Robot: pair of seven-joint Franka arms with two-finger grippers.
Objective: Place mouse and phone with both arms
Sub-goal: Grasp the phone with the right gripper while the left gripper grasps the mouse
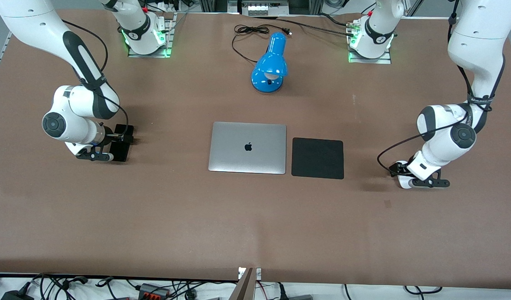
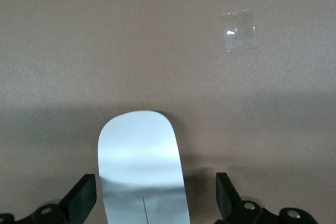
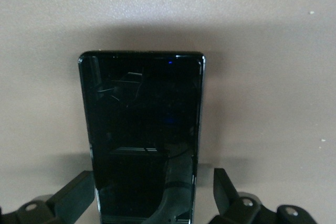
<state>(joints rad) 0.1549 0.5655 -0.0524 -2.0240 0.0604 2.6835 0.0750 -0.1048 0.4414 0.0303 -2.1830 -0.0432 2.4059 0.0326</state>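
The white mouse [image 1: 403, 182] lies on the brown table at the left arm's end; in the left wrist view it [image 2: 142, 166] sits between the two fingers. My left gripper [image 1: 405, 175] [image 2: 155, 199] is low over it, open, with one finger close to the mouse's side and a gap at the other. The black phone [image 1: 124, 152] lies flat at the right arm's end; in the right wrist view it [image 3: 142, 129] lies between the fingers. My right gripper [image 1: 118, 141] [image 3: 149, 198] is low over it, open, fingers on either side of the phone.
A closed silver laptop [image 1: 248, 147] lies mid-table with a square black mouse pad [image 1: 317, 158] beside it toward the left arm's end. A blue desk lamp [image 1: 270, 62] and its cable [image 1: 251, 31] lie farther from the camera. A small clear tape patch [image 2: 239, 31] is near the mouse.
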